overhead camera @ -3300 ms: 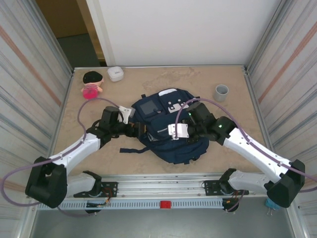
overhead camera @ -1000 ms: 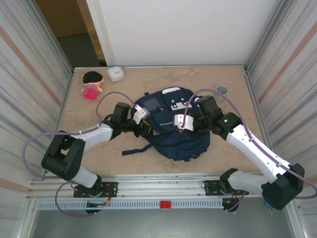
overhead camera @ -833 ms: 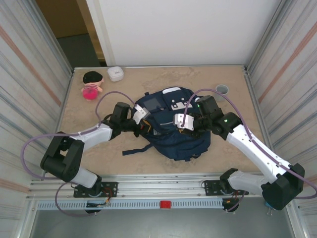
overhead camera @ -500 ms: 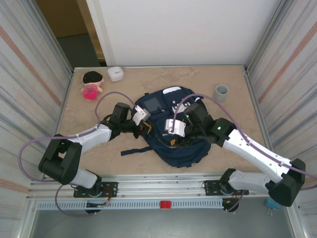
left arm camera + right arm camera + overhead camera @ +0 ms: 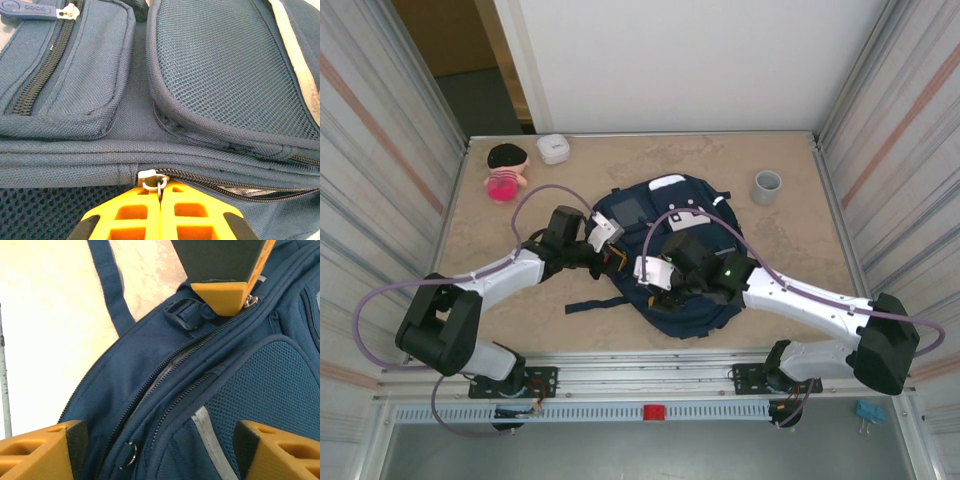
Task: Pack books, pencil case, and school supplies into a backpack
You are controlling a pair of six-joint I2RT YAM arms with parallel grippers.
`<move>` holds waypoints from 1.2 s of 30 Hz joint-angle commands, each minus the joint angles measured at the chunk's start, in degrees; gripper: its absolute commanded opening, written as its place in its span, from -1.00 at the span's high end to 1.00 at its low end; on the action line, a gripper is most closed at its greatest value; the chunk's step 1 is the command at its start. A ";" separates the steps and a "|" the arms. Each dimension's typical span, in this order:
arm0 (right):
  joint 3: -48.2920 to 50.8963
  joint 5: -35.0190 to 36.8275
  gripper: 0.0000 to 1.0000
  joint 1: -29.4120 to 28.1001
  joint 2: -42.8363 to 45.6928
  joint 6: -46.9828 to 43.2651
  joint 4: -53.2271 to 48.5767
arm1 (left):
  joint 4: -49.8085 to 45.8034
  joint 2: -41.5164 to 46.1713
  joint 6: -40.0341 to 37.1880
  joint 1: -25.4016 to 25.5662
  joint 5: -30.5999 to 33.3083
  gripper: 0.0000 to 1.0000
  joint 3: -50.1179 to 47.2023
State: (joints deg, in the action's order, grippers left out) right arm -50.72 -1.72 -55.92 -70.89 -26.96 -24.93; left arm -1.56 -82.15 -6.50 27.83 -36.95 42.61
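Observation:
The navy backpack (image 5: 695,240) lies flat in the middle of the table. My left gripper (image 5: 613,257) is at its left side, its yellow fingers (image 5: 125,215) shut on the metal zipper pull (image 5: 150,180) of the main zip. My right gripper (image 5: 660,293) hovers open over the backpack's near-left edge, and its fingers (image 5: 45,450) stand wide apart on either side of the blue fabric and a small metal ring (image 5: 129,454). Between them runs the zip (image 5: 165,372), up to the left gripper's finger (image 5: 222,290). The books, pencil case and school supplies are out of view.
A grey cup (image 5: 767,186) stands at the back right. A white rounded box (image 5: 553,149) and a pink and black doll (image 5: 505,170) sit at the back left. A loose strap (image 5: 588,303) trails onto the table. Metal walls close both sides.
My right gripper has opened and moved left and nearer, from the backpack's middle to its near-left edge. The left gripper has closed on the zipper pull.

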 commanded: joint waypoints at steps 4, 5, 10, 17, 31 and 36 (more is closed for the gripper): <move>2.52 8.49 -0.42 -2.00 -1.22 2.07 2.99 | 0.68 2.56 2.03 0.24 -4.05 1.00 2.49; 3.28 10.84 -0.33 -2.00 -1.94 2.30 3.89 | 0.69 2.65 1.89 0.27 -4.27 1.00 2.47; 3.82 15.73 0.44 -1.32 -2.06 3.91 9.63 | -1.82 3.09 -0.27 0.71 -3.92 1.00 2.48; 3.60 10.23 1.00 1.80 -0.23 6.15 14.69 | -8.15 2.70 -5.12 4.06 -2.69 1.00 4.54; 5.03 -6.10 1.00 7.85 0.75 5.62 22.86 | -1.62 5.46 1.20 14.93 -6.12 1.00 5.89; 6.46 -18.48 1.00 12.52 6.12 -3.24 16.66 | -0.47 10.20 -0.30 14.53 1.48 0.18 3.14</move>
State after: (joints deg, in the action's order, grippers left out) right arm -44.91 -9.39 -45.39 -68.14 -24.23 -9.15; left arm -6.48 -78.02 -5.23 41.60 -34.46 46.33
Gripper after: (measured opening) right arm 0.120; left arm 0.377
